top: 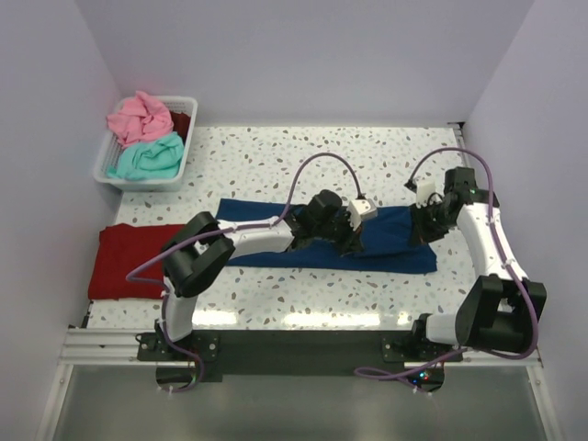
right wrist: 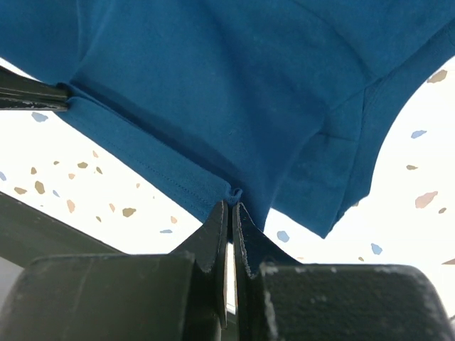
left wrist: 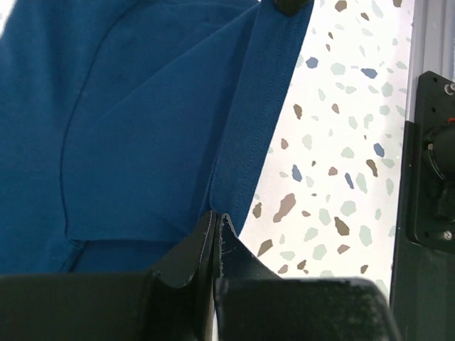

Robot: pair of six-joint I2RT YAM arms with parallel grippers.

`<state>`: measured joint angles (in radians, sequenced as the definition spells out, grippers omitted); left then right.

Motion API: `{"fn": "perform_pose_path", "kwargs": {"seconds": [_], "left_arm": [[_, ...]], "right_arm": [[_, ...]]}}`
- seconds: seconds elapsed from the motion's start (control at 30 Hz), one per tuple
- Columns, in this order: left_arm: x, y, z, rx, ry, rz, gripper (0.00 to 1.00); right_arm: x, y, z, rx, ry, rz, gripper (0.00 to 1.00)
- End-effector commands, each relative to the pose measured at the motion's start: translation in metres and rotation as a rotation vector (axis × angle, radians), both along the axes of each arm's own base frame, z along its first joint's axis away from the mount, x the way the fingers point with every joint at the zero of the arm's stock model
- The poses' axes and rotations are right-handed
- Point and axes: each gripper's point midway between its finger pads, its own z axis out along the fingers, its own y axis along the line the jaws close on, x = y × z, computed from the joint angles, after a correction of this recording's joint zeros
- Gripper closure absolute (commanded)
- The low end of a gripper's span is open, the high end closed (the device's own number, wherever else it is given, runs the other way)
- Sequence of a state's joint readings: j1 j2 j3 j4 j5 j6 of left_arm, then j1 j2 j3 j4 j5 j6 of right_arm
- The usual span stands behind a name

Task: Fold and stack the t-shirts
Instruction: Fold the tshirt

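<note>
Cloth tee (top: 390, 243), navy, folded into long band.

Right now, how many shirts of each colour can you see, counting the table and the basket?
navy blue shirt: 1
dark red shirt: 1
pink shirt: 1
teal shirt: 1
Total: 4, leaving out a dark red scrap in the basket that I cannot identify.

No writing, label or number can be read anywhere.
</note>
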<state>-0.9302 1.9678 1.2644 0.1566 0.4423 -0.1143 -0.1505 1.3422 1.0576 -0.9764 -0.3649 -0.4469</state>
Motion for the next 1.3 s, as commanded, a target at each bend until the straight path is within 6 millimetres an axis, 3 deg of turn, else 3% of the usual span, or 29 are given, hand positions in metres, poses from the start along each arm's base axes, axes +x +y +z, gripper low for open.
{"fn": "perform_pose_path", "kwargs": {"seconds": [0.0,0.2,0.4,0.53,0.7,0.83,1.1,1.17,1.23,1.27], "left_arm": [[-0.013,-0.004,0.019,-0.019,0.026,-0.027,1.00],[-0.017,0.005,-0.001,0.043,0.041,-0.033,1.00],[0.010,0.003,0.012,0.038,-0.069,-0.014,1.00],[0.043,0.004,0.022,0.016,-0.072,0.022,1.00],[0.065,0.006,0.017,0.022,-0.075,0.049,1.00],[0.081,0.006,0.007,0.039,-0.084,0.067,1.00],[0.116,0.017,-0.013,0.077,-0.105,0.125,0.99],[0.115,0.020,-0.019,0.106,-0.092,0.116,0.87],[0.115,0.024,-0.011,0.101,-0.091,0.112,0.76],[0.113,0.030,-0.010,0.106,-0.083,0.111,0.68]], "right_arm": [[-0.009,-0.009,-0.002,-0.063,-0.006,0.031,1.00],[-0.010,-0.013,-0.014,-0.083,0.019,0.041,1.00],[-0.003,-0.011,-0.021,-0.061,0.048,0.040,1.00],[0.023,-0.010,-0.008,-0.043,-0.009,0.022,1.00],[0.052,-0.011,-0.009,-0.025,-0.020,0.010,1.00],[0.079,-0.013,-0.023,-0.009,0.007,0.004,1.00],[0.105,-0.015,-0.049,0.003,0.057,-0.014,1.00],[0.111,-0.017,-0.048,-0.010,0.054,-0.029,0.86],[0.114,-0.019,-0.043,-0.022,0.043,-0.037,0.65],[0.115,-0.021,-0.039,-0.034,0.035,-0.044,0.60]]}}
